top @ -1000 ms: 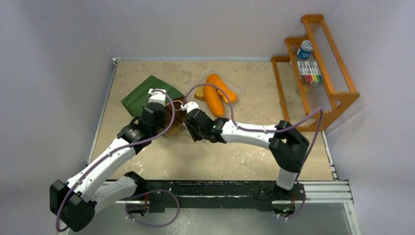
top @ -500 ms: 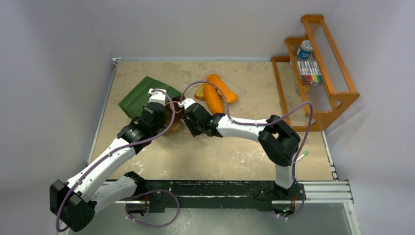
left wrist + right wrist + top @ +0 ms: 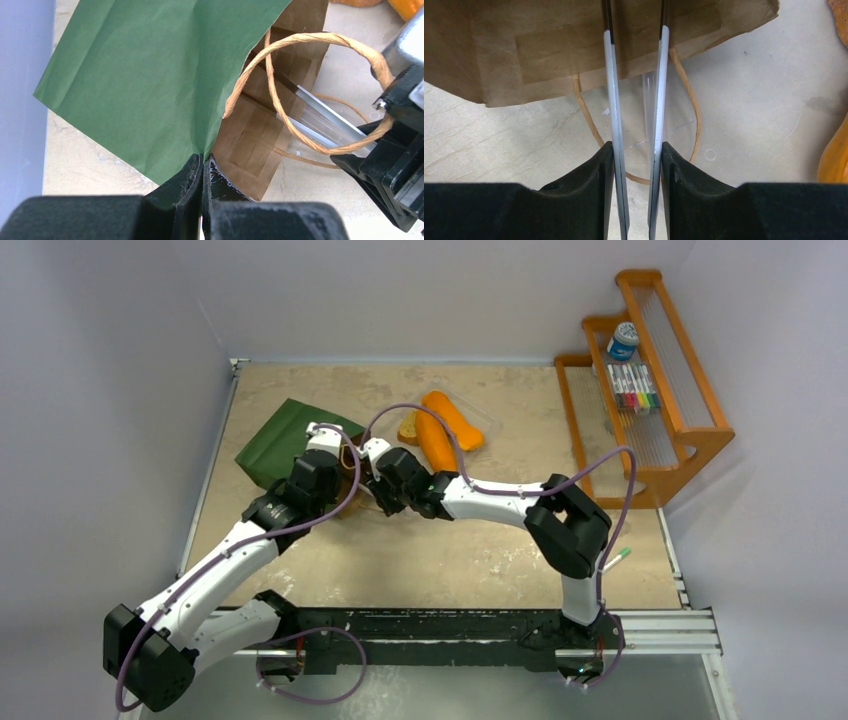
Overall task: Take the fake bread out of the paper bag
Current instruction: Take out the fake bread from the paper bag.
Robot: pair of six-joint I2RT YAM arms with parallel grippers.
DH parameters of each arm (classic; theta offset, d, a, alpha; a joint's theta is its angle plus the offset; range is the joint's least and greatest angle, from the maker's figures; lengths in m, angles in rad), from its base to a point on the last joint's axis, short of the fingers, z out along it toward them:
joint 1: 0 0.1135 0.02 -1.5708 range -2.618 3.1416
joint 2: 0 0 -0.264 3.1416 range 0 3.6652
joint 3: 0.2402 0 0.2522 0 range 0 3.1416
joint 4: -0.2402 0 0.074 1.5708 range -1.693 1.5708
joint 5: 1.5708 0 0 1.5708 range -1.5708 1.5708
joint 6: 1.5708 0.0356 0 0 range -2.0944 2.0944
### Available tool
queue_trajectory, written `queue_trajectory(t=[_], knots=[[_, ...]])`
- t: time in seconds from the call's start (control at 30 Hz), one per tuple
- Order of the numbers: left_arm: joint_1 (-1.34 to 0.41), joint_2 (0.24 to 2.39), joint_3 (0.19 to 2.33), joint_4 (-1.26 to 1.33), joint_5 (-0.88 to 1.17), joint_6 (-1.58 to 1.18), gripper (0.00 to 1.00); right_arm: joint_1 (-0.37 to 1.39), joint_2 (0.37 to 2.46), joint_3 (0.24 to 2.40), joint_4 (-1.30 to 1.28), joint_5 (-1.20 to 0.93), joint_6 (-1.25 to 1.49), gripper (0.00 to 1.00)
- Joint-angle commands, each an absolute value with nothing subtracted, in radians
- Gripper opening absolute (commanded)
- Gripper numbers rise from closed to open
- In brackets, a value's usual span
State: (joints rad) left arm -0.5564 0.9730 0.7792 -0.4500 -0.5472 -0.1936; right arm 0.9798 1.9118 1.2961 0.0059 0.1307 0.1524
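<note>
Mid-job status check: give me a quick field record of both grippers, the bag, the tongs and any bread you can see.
left gripper: jaws shut on the green edge of the paper bag
right gripper: jaws clamped on the metal tongs
tongs: both arms reach into the bag's brown mouth
fake bread: two orange loaves and a slice lie outside, beyond the bag
bread inside bag: none visible; interior mostly hidden

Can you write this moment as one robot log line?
left gripper: shut on paper bag edge | right gripper: holding tongs, tips at bag mouth | fake bread: pieces outside bag
</note>
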Motion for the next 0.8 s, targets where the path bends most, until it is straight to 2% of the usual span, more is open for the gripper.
queue_trajectory(t=[0.0, 0.23, 0.57, 0.77], knots=[[-0.549, 0.993, 0.781, -0.412, -0.543, -0.178, 0.0, 0.979, 1.914, 1.291, 0.096, 0.091, 0.108, 0.39], [-0.549, 1.0, 0.781, -0.41, -0.54, -0.178, 0.0, 0.966, 1.993, 1.344, 0.106, 0.081, 0.095, 0.41], [-0.549, 1.02, 0.788, -0.411, -0.531, -0.179, 0.0, 0.942, 2.05, 1.371, 0.147, 0.083, 0.105, 0.49], [-0.549, 1.026, 0.794, -0.413, -0.53, -0.184, 0.0, 0.942, 2.058, 1.391, 0.152, 0.07, 0.1, 0.46]])
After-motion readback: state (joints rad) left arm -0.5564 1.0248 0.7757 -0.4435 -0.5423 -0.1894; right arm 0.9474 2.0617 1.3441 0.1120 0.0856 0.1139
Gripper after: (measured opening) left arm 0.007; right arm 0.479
